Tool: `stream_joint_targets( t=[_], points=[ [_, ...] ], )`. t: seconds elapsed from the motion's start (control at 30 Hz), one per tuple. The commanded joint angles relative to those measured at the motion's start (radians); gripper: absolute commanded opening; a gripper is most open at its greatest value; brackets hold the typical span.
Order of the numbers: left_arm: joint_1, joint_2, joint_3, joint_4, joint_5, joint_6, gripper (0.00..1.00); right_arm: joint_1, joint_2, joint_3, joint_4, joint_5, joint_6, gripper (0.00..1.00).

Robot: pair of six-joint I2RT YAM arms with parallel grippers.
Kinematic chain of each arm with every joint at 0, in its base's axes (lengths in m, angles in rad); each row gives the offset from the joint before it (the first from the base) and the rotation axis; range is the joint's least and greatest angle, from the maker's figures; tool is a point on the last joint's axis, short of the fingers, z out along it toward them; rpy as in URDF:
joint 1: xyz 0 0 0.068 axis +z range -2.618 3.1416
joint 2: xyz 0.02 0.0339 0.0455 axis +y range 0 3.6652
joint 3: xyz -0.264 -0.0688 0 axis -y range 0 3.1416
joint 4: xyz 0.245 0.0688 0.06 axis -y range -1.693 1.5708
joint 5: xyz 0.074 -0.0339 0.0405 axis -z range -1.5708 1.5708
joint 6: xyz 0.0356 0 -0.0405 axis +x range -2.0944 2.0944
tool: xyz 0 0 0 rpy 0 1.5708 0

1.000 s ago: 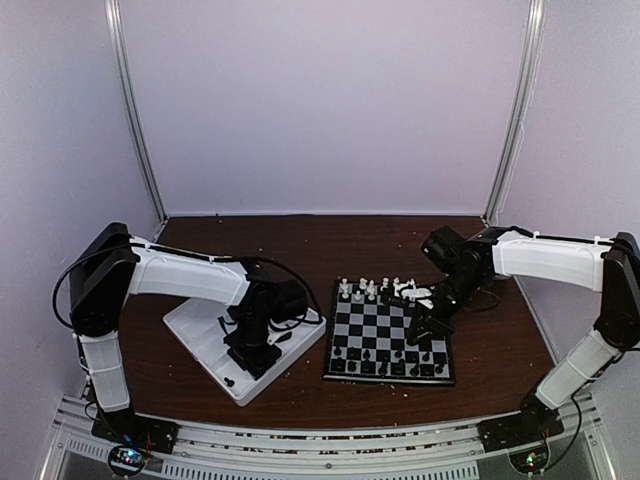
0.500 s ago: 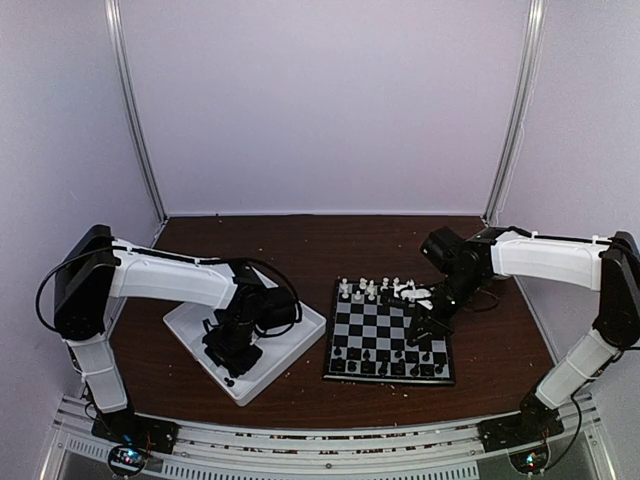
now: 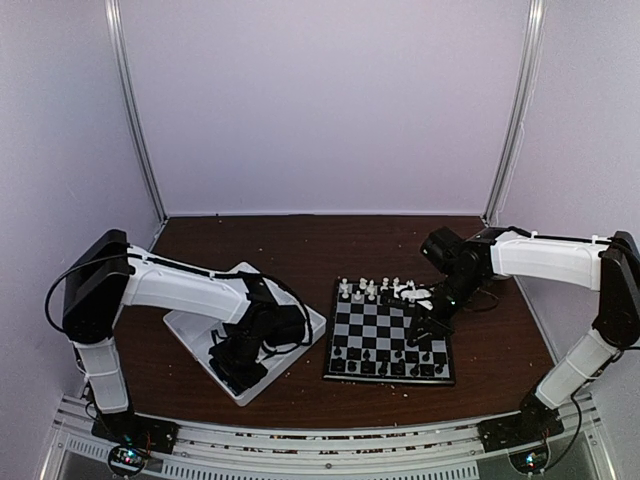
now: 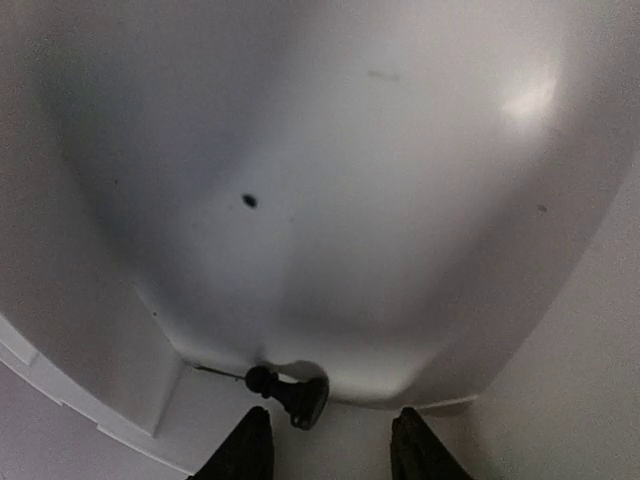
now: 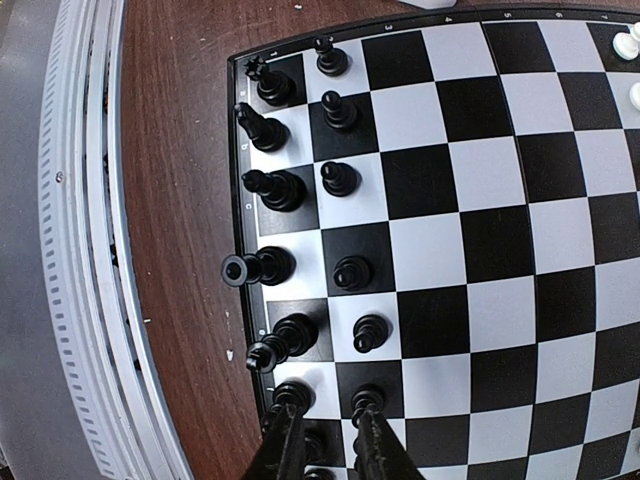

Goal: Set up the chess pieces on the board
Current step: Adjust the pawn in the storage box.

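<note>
A black pawn (image 4: 290,393) lies on its side on the white tray (image 4: 350,200), by its wall. My left gripper (image 4: 330,455) is open just above it, and the pawn is nearer the left finger (image 4: 245,450). In the top view the left gripper (image 3: 236,362) is low over the tray's near corner (image 3: 200,322). The board (image 5: 470,200) has black chess pieces (image 5: 340,177) standing in its two near rows. My right gripper (image 5: 328,445) hovers over those rows with a narrow gap and nothing between the fingers. It also shows in the top view (image 3: 425,328) over the board (image 3: 345,335).
Tiny white pieces (image 3: 375,290) stand along the board's far edge. A white piece (image 5: 628,44) shows at the right wrist view's edge. The brown table (image 5: 180,150) runs to a ribbed metal rail (image 5: 80,250) at the near edge.
My left gripper has moved toward the tray's near corner and come down over the lying pawn. The right arm has barely moved.
</note>
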Motion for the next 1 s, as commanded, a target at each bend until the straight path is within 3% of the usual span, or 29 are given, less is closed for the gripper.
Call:
stream_joint_targets(
  t=[0.0, 0.23, 0.5, 0.77, 0.97],
  points=[
    [-0.012, 0.043, 0.037, -0.074, -0.039, 0.116, 0.42, -0.007, 0.007, -0.009, -0.012, -0.003, -0.013, 0.21],
    [-0.012, 0.167, 0.130, -0.145, -0.205, 0.173, 0.39, -0.007, 0.005, -0.006, -0.014, -0.001, -0.010, 0.21],
    [0.004, 0.186, 0.180, -0.156, -0.277, 0.187, 0.21, -0.007, 0.005, -0.006, -0.015, 0.000, -0.009, 0.21],
    [0.023, 0.187, 0.178, -0.118, -0.237, 0.217, 0.23, -0.008, 0.005, -0.004, -0.016, -0.001, -0.009, 0.21],
    [0.019, 0.129, 0.231, -0.111, -0.199, 0.192, 0.32, -0.008, 0.006, -0.008, -0.024, 0.000, -0.009, 0.20]
  ],
)
